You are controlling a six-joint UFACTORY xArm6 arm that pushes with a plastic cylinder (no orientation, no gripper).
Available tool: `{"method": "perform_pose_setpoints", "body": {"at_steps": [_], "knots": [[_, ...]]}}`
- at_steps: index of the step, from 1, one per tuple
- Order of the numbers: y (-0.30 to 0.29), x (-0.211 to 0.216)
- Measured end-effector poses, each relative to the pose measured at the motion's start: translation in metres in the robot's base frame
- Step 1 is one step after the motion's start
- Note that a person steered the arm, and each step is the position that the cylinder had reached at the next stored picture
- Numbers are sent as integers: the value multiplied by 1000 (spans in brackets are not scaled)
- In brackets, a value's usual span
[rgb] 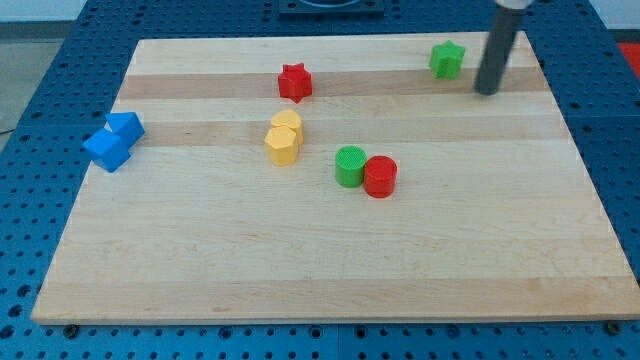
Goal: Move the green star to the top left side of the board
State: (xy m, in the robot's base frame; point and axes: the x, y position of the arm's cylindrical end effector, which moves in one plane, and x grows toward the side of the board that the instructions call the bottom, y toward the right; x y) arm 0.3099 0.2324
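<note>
The green star (447,59) sits near the top right of the wooden board (330,270). My tip (486,91) rests on the board just to the right of the green star and slightly lower, a small gap apart from it. The dark rod rises from the tip toward the view's top.
A red star (294,82) lies at top centre. Two yellow blocks (284,138) touch each other mid-board. A green cylinder (350,166) touches a red cylinder (380,177) right of them. Two blue blocks (114,141) sit at the left edge.
</note>
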Motion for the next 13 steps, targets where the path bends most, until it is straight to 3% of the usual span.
{"method": "perform_pose_setpoints", "body": {"at_steps": [1,3,5,7,8,9,10,12,13], "knots": [[9,-30],[-112,-41],[-87,-58],[-261,-66],[-271,-66],[-208,-68],[-203,-96],[-352,-106],[-385,-105]]}}
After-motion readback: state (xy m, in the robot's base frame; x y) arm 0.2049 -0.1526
